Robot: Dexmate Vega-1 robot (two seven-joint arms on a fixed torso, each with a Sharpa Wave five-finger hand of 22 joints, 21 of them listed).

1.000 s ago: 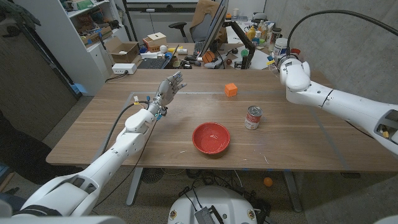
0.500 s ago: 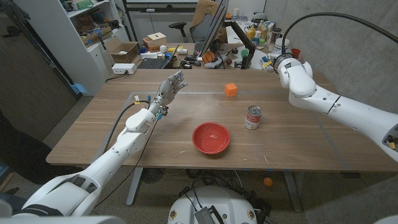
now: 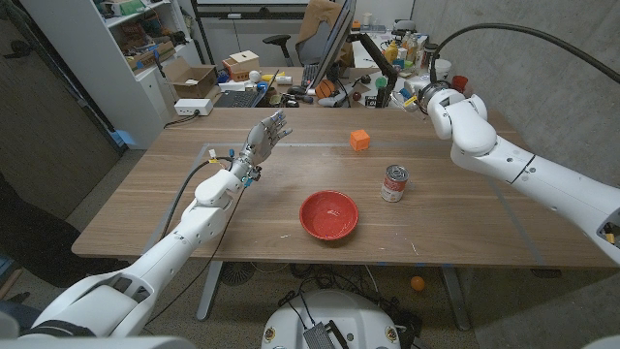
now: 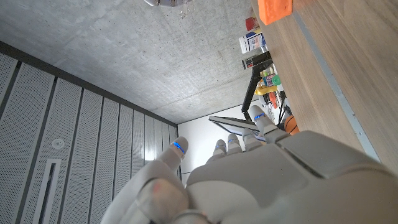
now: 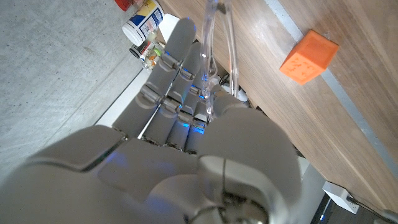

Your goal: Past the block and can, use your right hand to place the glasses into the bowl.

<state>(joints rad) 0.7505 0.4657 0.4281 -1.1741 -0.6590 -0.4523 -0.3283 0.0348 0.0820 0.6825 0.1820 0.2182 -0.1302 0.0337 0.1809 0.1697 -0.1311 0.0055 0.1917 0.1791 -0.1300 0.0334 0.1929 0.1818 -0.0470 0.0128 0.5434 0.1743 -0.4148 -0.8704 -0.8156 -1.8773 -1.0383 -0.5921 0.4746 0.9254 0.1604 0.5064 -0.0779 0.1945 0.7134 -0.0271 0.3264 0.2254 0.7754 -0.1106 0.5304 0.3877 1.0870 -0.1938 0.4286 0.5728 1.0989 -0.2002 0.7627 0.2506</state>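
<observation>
The right hand (image 5: 186, 93) holds the clear glasses (image 5: 214, 56) in closed fingers, with the orange block (image 5: 309, 57) on the table below and to the left and the can (image 3: 394, 182) and red bowl (image 3: 328, 214) well apart. The thin, loosely caught frame could slip free during the carry over the can.

A: What stands between the right hand (image 3: 423, 100) at the far edge and the red bowl (image 3: 328, 214)?

B: The small orange block (image 3: 359, 140) and the upright red-labelled tin can (image 3: 393, 183), well apart.

A: Any gap?

B: Bare wooden table (image 3: 455, 208) between them and right of the can.
</observation>
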